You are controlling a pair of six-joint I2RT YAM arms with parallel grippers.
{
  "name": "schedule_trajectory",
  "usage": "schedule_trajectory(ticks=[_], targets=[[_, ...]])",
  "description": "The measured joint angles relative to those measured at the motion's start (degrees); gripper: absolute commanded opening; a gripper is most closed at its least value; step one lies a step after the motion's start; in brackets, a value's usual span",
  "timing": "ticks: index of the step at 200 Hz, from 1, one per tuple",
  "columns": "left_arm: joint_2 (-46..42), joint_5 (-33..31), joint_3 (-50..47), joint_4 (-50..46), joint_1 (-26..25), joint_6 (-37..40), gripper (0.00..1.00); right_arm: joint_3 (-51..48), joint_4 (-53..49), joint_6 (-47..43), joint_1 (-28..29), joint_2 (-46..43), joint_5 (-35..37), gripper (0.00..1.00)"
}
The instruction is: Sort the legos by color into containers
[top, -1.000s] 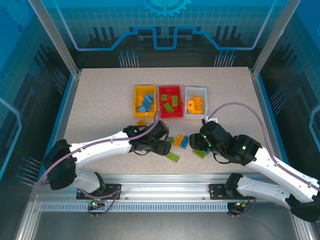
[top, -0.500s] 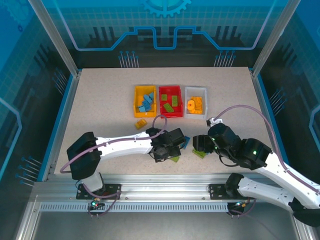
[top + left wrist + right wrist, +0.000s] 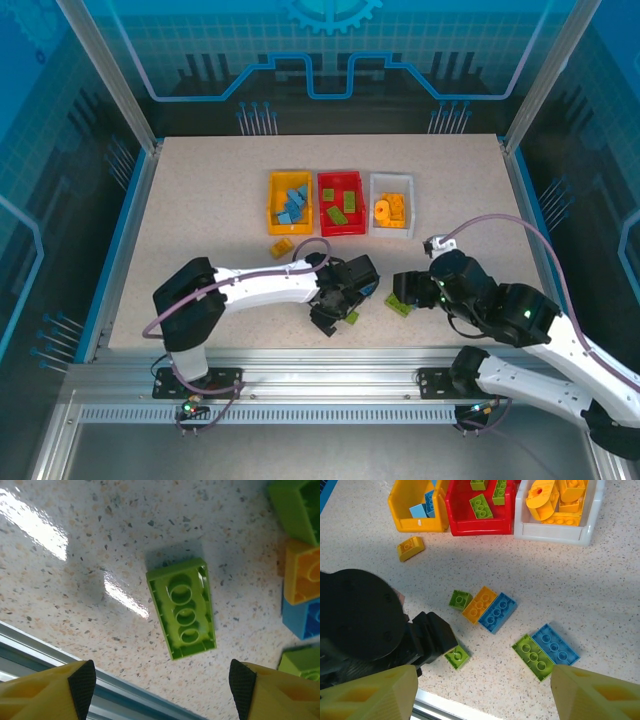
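**A:** The left hand [image 3: 162, 692] is hanging wide open, gripping nothing. The right hand [image 3: 480, 695] is gaping just as wide, also empty.

**B:** Where's the brick lying?

**A:** A green brick [image 3: 182, 607] is lying underside-up on the tabletop [image 3: 75, 580] between the left fingers [image 3: 82, 682], well on the near side of the red bin [image 3: 340, 232].

**B:** What's worrying you?

**A:** It's sitting skewed to the fingers, so closing may be catching its corners and spinning it away. One finger is hovering near the metal rail [image 3: 30, 650], and both hands are crowding together on that near side of the bin, risking a bump.
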Motion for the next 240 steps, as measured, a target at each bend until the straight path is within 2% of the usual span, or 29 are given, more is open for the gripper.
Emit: schedule_trajectory(ticks=[65,138,188,240], targets=[[4.87,1.51,2.78,1.68,1.64,-5.07,0.69,0.00,-0.46,0.02,0.00,-0.02,-0.02,0.72],[7.61,1.95,3.72,1.68,2.01,-5.29,0.64,0.00,-0.59,0.02,0.00,-0.02,-0.02,0.73],[8.74,1.90,3.52,1.86,2.58,-5.22,0.46,0.00,-0.59,0.02,0.00,0.02,-0.02,0.73],[7.82,1.60,2.05,2.78,2.71,-5.20,0.39,0.00,-0.44,0.00,0.00,0.04,-0.02,0.74]])
